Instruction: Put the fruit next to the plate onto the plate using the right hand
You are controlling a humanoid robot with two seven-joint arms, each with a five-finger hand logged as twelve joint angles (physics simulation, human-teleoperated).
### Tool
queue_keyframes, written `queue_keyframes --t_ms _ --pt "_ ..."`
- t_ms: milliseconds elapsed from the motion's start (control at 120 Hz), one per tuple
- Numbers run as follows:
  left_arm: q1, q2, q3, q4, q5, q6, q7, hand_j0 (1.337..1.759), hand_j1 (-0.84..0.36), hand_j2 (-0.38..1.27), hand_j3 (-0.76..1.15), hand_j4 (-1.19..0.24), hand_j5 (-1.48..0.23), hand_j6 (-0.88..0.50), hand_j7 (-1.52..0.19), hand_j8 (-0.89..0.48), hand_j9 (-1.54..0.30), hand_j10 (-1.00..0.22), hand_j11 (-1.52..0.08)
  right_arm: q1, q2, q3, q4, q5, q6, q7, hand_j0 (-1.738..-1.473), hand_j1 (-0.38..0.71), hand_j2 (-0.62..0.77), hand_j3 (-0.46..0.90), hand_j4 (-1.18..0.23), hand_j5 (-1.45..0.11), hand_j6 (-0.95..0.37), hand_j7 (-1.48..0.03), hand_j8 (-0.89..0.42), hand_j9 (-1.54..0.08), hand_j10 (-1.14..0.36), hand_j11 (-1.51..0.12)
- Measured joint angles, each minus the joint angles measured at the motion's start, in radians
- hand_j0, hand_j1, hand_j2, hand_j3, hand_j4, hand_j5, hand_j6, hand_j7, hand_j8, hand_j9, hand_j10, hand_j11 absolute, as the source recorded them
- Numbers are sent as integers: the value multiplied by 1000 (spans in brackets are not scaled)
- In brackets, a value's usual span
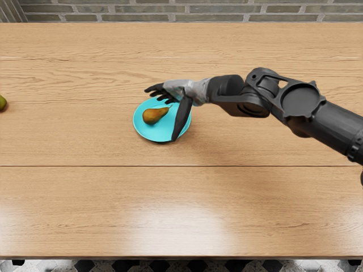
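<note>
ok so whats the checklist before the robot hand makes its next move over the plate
1. pear lying on plate: ok
2. right robot hand open, holding nothing: ok
3. thumb clear of the pear: ok
4. plate flat on table, far from the edges: ok
5. greenish object at the table's left edge, well away from the hand: ok

A single head-mounted camera looks down at a slant across the wooden table (187,209), facing a brick wall (170,11) beyond its far edge; the tabletop fills nearly the whole frame.
</note>
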Motion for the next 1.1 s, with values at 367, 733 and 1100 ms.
queue_keyframes --t_ms 367,733,1100 --pt "0 0 0 0 0 0 0 1658 325 4 0 -21 -27 -21 -27 -21 -27 -21 -26 -72 -258 139 24 204 202 97 -1658 -339 1 0 -11 -12 -9 -12 -9 -12 -9 -12" --pt "0 0 0 0 0 0 0 1658 325 4 0 -21 -27 -21 -27 -21 -27 -21 -27 -125 -521 151 43 340 210 89 -1658 -348 1 0 -2 -2 -2 -2 -2 -2 -1 -2" --pt "0 0 0 0 0 0 0 1658 325 4 0 -21 -27 -21 -27 -21 -27 -21 -27 -238 -740 144 336 430 210 86 -1658 -349 1 0 -1 0 -1 0 -1 0 -1 0"
